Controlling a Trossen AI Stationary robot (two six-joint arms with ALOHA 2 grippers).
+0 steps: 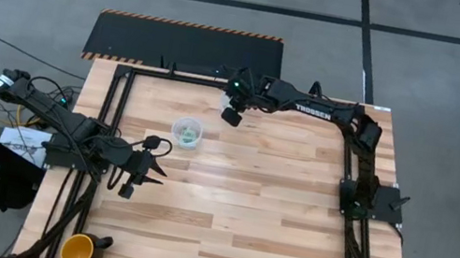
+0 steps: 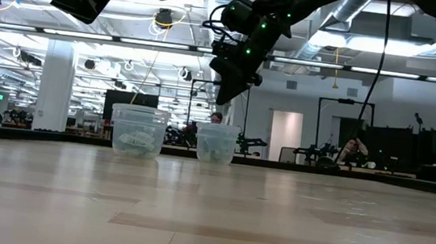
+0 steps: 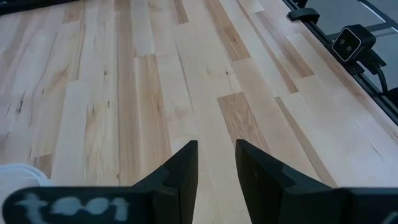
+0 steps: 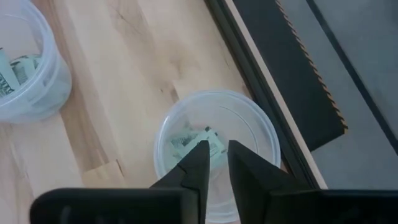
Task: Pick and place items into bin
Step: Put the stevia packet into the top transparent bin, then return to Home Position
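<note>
Two clear plastic cups stand on the wooden table. The nearer cup holds several mint-green and white wrapped pieces. The farther cup stands by the table's far edge with a few pieces on its bottom. My right gripper hangs above this farther cup, pointing down into its mouth. A mint-green piece shows at its tip; I cannot tell whether it is held or lies in the cup. My left gripper is open and empty over bare wood at the table's left.
A yellow mug stands at the table's near left corner. A black mat with a striped edge lies beyond the far edge. Dark frame rails run along the table's sides. Bare wood spreads across the middle and right.
</note>
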